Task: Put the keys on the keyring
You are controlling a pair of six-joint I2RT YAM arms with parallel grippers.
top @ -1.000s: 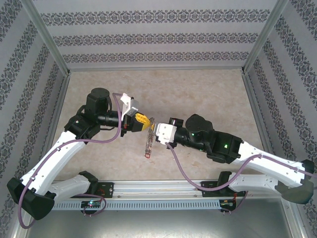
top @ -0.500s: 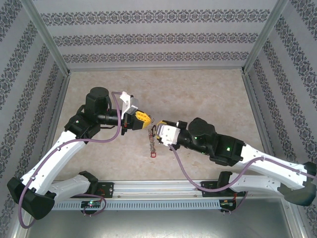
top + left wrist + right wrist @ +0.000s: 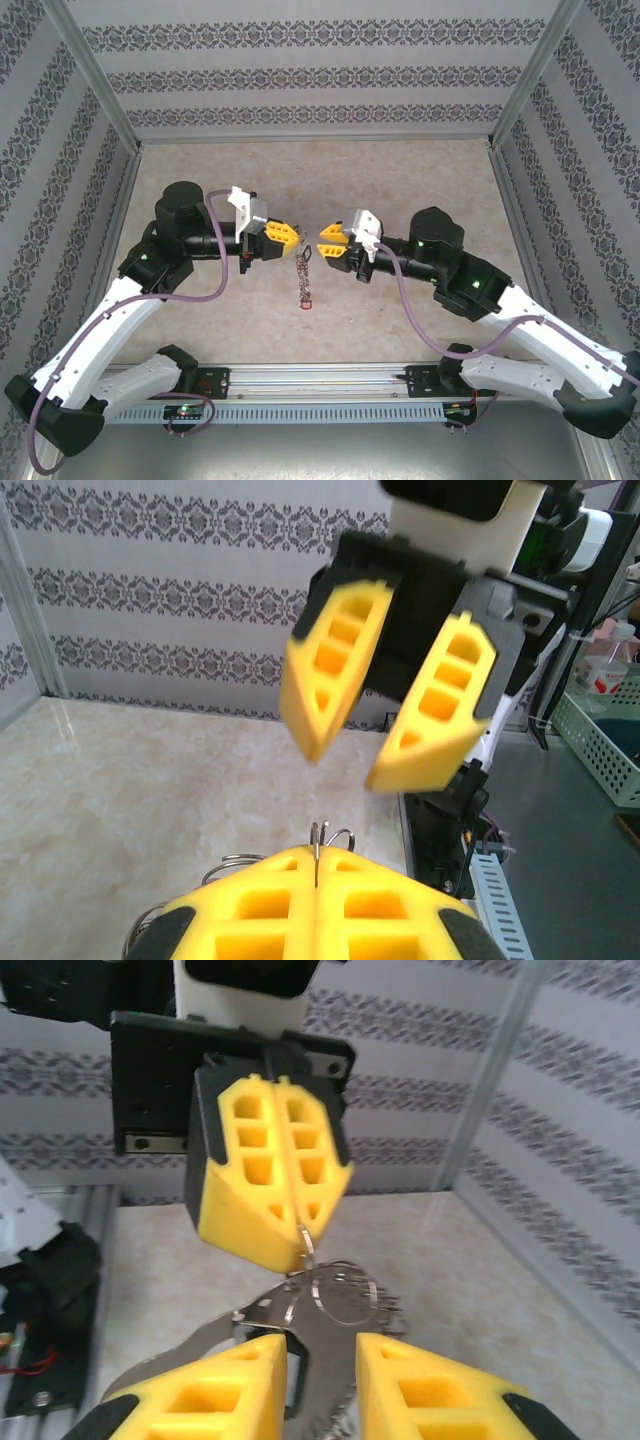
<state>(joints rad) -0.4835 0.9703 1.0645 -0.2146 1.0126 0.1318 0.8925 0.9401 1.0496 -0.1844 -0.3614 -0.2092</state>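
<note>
Keyring (image 3: 305,272) hangs in mid-air over the middle of the table (image 3: 420,180). It is a thin wire hoop with a string of small keys and tags trailing toward 6 o'clock in the top view, and a red tag (image 3: 308,305) sits at its lowest end. A small black tag can be picked out in that cluster, near its top.

The top of the hoop is pinched by the left gripper (image 3: 296,240), which comes in from 9 o'clock with its yellow fingers pressed flat together. From its own wrist camera a sliver of wire (image 3: 318,840) stands up out of the seam between the two closed pads, with more loops curling out at 10 o'clock. The right wrist camera sees the same grip from the other side: the wire enters the closed tips, and the loops (image 3: 340,1290) hang just beneath them. Flat silver blades (image 3: 200,1345) sweep off toward 8 o'clock.

The right gripper (image 3: 322,243) faces it from 3 o'clock, near the hoop but apart from it. Its fingers (image 3: 430,715) are spread part way, and the gap between them holds nothing.

Beyond the two arms lie the pale marbled tabletop and the patterned walls (image 3: 320,75) of the enclosure.
</note>
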